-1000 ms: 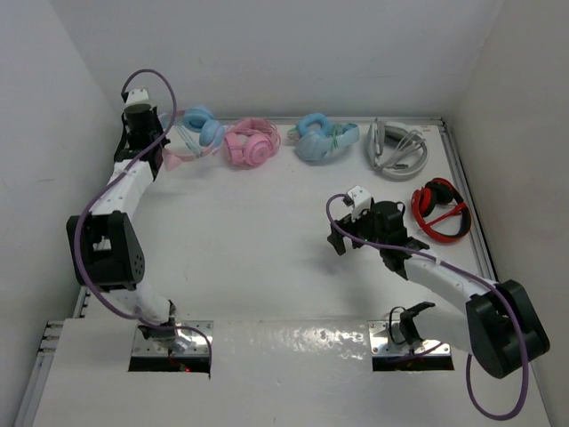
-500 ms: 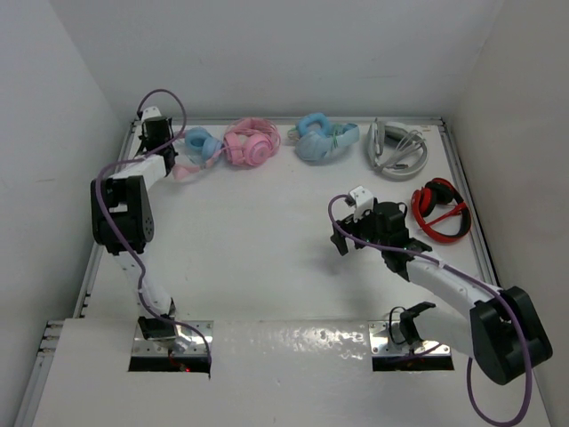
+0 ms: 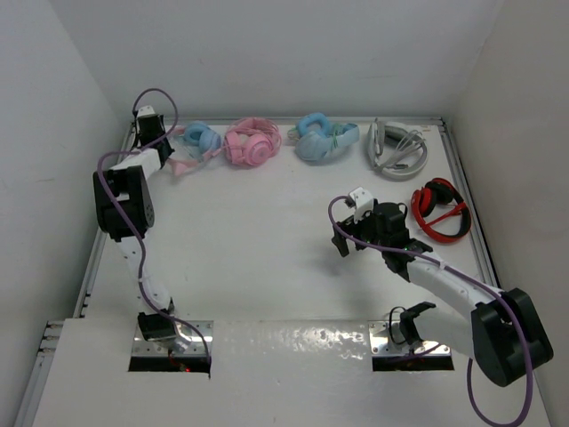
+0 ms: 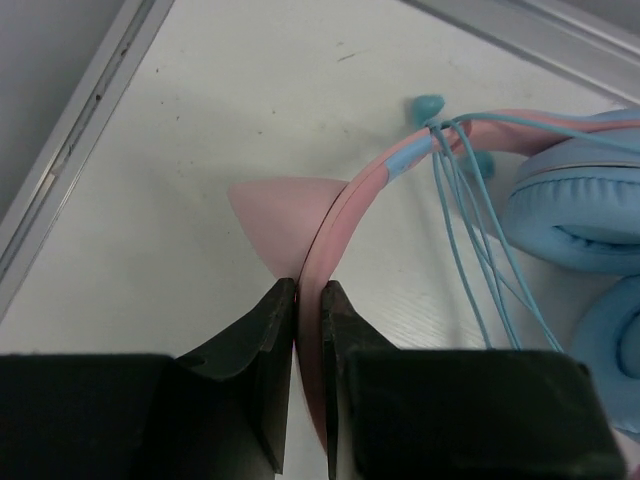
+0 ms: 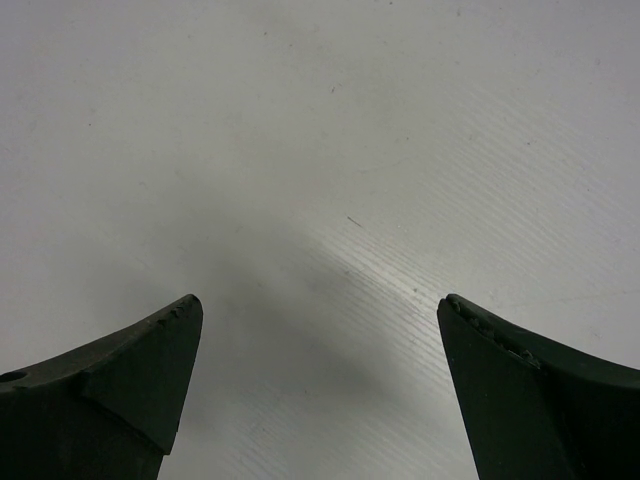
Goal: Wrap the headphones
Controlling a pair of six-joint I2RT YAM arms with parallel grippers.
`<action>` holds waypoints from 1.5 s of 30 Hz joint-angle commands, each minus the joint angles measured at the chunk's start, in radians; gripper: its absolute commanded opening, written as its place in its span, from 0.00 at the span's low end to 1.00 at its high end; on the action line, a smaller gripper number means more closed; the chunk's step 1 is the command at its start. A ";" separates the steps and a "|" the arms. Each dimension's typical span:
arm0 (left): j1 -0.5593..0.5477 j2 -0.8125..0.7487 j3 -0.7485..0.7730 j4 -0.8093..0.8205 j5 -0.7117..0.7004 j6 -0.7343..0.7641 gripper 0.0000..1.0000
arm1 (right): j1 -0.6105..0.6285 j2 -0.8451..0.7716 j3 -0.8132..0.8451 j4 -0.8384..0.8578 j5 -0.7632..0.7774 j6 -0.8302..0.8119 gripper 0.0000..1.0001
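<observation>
The white bench (image 3: 267, 222) carries a row of headsets along its 12 o'clock edge. The headphones (image 3: 197, 142) lie at about 11 o'clock, leftmost in the row, just beside the all-pink pair (image 3: 252, 144). The left gripper (image 4: 308, 292) has its fingers pinched on the pink headband, next to a cat ear (image 4: 280, 205). Strands of the thin blue cable (image 4: 455, 210) hang over the band. The right gripper (image 5: 320, 310) hovers over the bench toward 3 o'clock, fingers spread wide and holding nothing.

The right gripper (image 5: 319, 300) hangs over a white table (image 5: 320, 100). Its two dark fingers (image 5: 120, 375) poke up from the bottom corners, one on each side, spread far apart. The table shows between them. A soft grey shadow (image 5: 250, 330) lies there. A tiny dark scratch (image 5: 355, 221) sits just above it.
</observation>
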 commanded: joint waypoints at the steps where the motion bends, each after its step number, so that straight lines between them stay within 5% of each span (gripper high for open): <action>1: 0.038 0.022 0.074 0.034 0.060 -0.030 0.00 | -0.002 -0.020 0.034 -0.004 0.017 -0.015 0.99; 10: 0.061 0.049 0.088 0.046 -0.023 -0.022 0.06 | -0.002 -0.020 0.036 -0.012 0.011 -0.021 0.99; 11: 0.064 0.052 0.091 0.044 -0.029 -0.020 0.11 | -0.002 -0.020 0.036 -0.010 0.009 -0.020 0.99; 15: 0.066 0.054 0.110 0.009 -0.022 -0.005 0.62 | -0.002 -0.022 0.036 -0.013 0.003 -0.020 0.99; 17: 0.066 0.039 0.108 0.000 -0.009 -0.004 0.71 | -0.002 -0.023 0.036 -0.021 0.000 -0.018 0.99; 27: 0.066 -0.222 0.003 -0.126 0.003 -0.010 0.75 | -0.002 -0.069 0.045 -0.062 0.014 0.022 0.99; 35: 0.069 -0.680 -0.410 -0.170 0.162 0.312 0.72 | -0.002 -0.123 0.007 -0.110 0.107 0.249 0.99; 45: 0.067 -1.033 -0.949 -0.140 0.072 0.469 0.69 | -0.003 -0.445 -0.165 -0.235 0.248 0.411 0.99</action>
